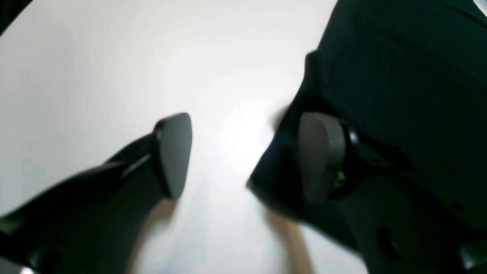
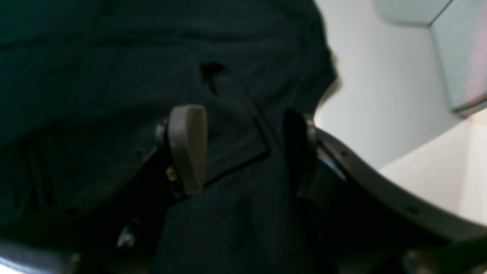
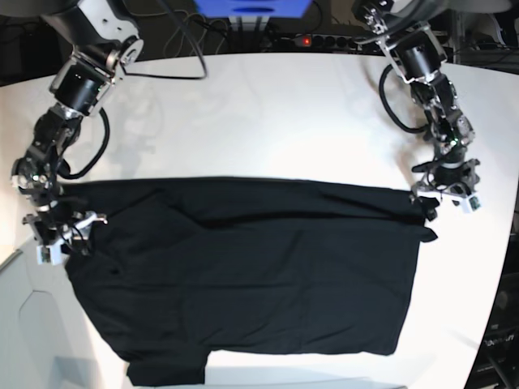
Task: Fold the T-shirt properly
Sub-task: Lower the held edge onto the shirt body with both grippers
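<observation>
The black T-shirt point(image 3: 259, 267) lies spread wide on the white table point(image 3: 268, 113), its plain side up, with a fold line along its far edge. At the shirt's right corner my left gripper point(image 3: 442, 198) stands open. In the left wrist view its fingers point(image 1: 173, 156) are wide apart, one over bare table and the other over the cloth edge point(image 1: 399, 76). At the shirt's left corner my right gripper point(image 3: 63, 237) is open too. In the right wrist view the gripper point(image 2: 243, 152) straddles loose black cloth point(image 2: 114, 57) without pinching it.
A blue object sits at the table's far edge. A pale grey box point(image 2: 460, 57) shows beside the table in the right wrist view. A sleeve of the shirt reaches near the table's front edge point(image 3: 324, 374).
</observation>
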